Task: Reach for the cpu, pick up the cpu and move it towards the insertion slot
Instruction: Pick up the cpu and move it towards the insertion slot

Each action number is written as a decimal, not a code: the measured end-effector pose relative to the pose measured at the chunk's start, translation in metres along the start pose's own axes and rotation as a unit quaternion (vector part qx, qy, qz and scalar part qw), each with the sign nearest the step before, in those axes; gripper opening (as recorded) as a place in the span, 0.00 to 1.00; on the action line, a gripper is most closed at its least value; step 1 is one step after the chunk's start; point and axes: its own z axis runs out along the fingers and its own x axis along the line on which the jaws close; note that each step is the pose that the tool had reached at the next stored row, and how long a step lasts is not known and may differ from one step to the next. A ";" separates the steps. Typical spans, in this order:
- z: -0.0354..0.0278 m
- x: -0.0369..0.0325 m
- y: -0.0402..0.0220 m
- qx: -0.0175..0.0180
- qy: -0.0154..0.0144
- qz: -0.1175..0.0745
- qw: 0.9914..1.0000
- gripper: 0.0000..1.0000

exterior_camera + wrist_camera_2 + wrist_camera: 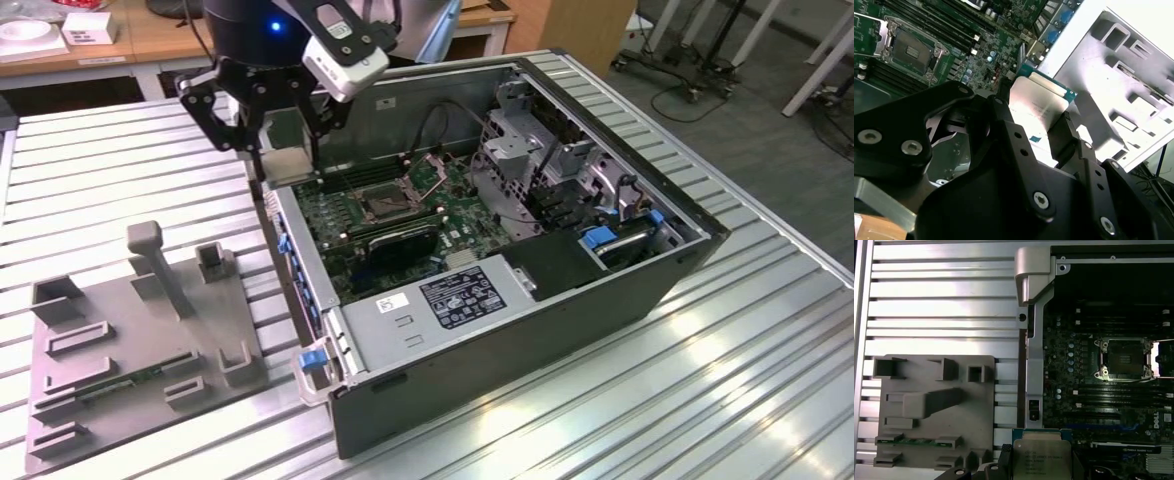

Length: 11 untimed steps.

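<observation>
We see the gripper (1036, 125) in the second wrist view w/ its black fingers (1004, 120) clamped on the cpu (1036, 102), one per side. Chip's silvery top faces the camera, pale rim and a strip of green-blue edge showing at the far end. It's held in the air, over the edge of the green circuit board (984, 55). The insertion slot (910, 50) sits well apart from the chip, metal frame around a dark centre, w/ long black memory slots (934, 22) just beside it. A pale grey fixture tray (1124, 85) w/ raised pockets lies off the board, beyond the chip.
</observation>
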 end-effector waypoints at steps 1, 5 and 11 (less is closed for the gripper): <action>0.0001 -0.0006 0.0000 0.000 0.000 0.000 1.000 0.54; 0.0003 -0.0040 0.0000 0.000 0.000 0.000 1.000 0.54; 0.0006 -0.0078 -0.0001 0.000 0.000 0.000 1.000 0.54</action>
